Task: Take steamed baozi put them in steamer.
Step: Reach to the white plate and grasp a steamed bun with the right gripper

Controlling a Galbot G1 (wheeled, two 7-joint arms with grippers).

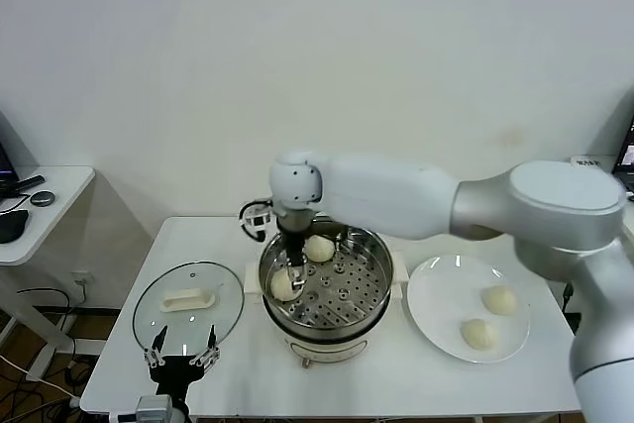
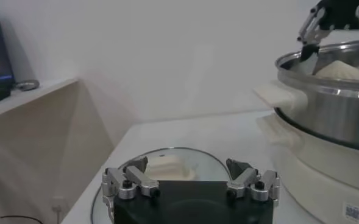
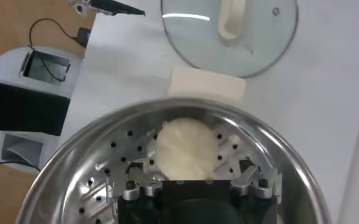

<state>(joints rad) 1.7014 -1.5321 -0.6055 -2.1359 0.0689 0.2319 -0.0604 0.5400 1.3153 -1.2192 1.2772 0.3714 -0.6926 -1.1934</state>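
- Inside the steamer [image 1: 371,250], two steamed baozi [image 1: 319,248] sit on the perforated tray, one [image 3: 187,147] between the right gripper's [image 1: 291,276] spread, released fingers.
- Two more baozi [image 1: 498,299] lie on a white plate [image 1: 436,294] beside it.
- Near the glass lid [image 1: 188,301] on the bench [image 1: 436,383], the left gripper [image 1: 182,355] waits, jaws apart.

Robot test lab, bare white wall [image 1: 297,47], white table [image 1: 416,383], side desk [image 1: 54,210] with cables
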